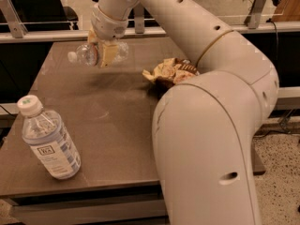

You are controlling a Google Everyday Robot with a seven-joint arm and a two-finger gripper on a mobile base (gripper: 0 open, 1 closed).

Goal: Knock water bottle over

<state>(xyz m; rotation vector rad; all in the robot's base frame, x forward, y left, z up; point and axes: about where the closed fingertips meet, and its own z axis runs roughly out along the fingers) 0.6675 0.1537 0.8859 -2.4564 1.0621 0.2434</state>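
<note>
The water bottle (89, 54) is a slim clear bottle with a small white cap. It lies nearly level, cap pointing left, a little above the far left part of the brown table (117, 125); its shadow falls on the table below it. My gripper (102, 50) reaches down from the arm at the top and is shut on the bottle's middle, with one yellowish finger (108, 54) in front of it. The bottle's label is hidden by the fingers.
A wider clear bottle (48, 139) with a white-and-blue label stands upright near the table's front left corner. A crumpled snack bag (169, 71) lies mid-table, beside my arm (206, 125), which fills the right side. A metal rail (47, 32) runs behind the table.
</note>
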